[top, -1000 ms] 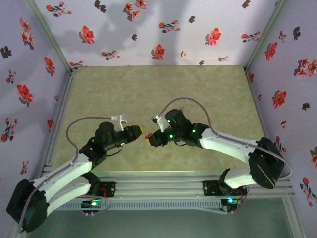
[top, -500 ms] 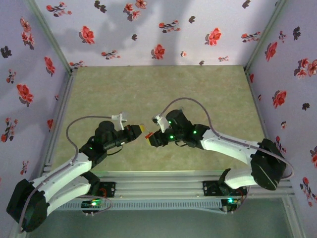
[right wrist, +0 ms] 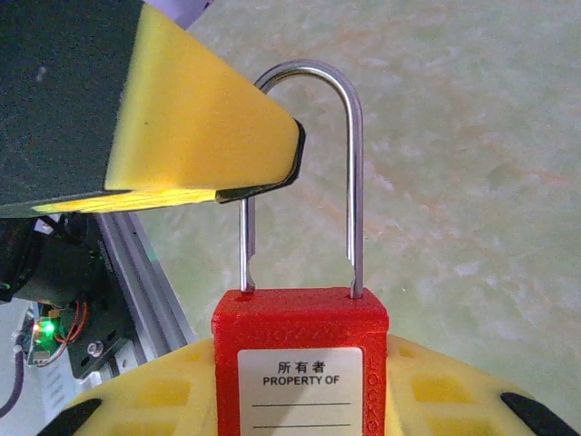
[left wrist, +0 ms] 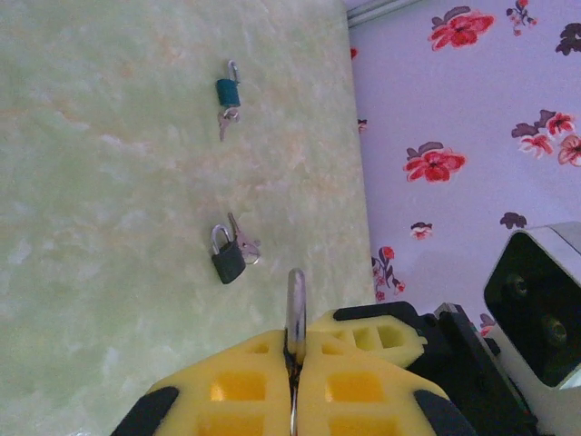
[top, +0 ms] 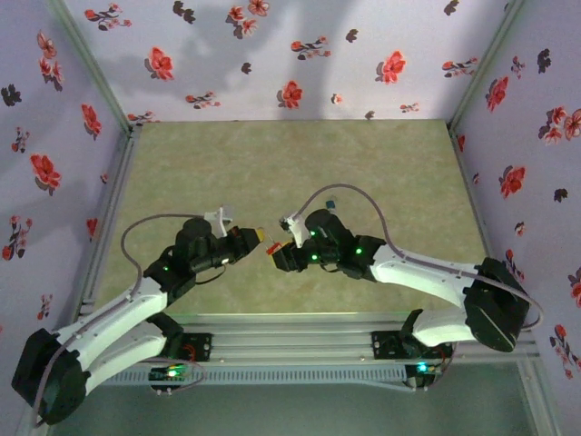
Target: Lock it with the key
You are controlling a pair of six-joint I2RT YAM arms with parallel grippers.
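A pale green, marbled tabletop lay inside a three-sided enclosure. Its left wall, far wall and right wall were lilac and printed with red and dark flowers. Silver metal rails ran across the near edge, a narrower metal strip edged the left side of the top, and soft grey shadows lay high on the far wall, so the even, diffuse light seemed to come from above and the near side.
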